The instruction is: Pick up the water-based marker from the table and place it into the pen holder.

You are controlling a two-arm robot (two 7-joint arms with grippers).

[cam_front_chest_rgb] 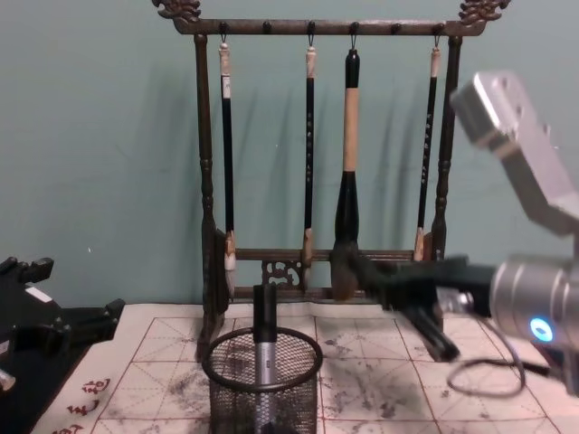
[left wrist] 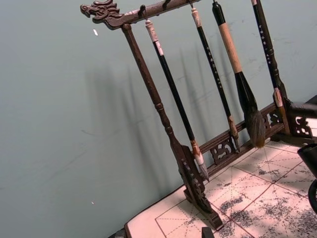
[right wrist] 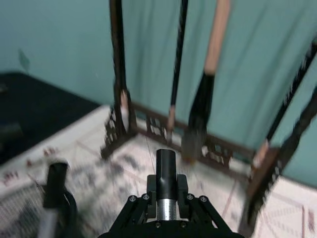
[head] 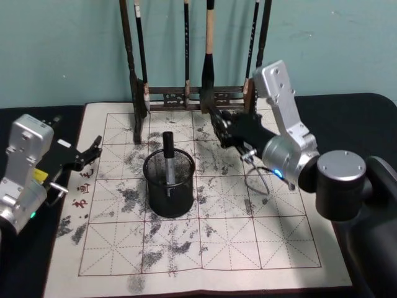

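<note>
Right gripper (right wrist: 167, 197) clamps the marker (right wrist: 166, 166), just behind-right of the pen holder (head: 169, 200), poised to drop it beside a pen (head: 168, 152) standing inside; left gripper (head: 92, 151) idles left of it, fingers spread.

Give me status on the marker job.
Right gripper shut on marker, beside rack. Left gripper parked, mat's left edge. Second marker stands in pen holder.

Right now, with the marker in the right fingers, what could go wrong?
The right gripper, shut on the black-and-silver marker, hangs close to the tall dark wooden rack and could knock it.
The round black wire-mesh pen holder already holds a second marker, which this one may strike.
The left gripper sits aside.
</note>
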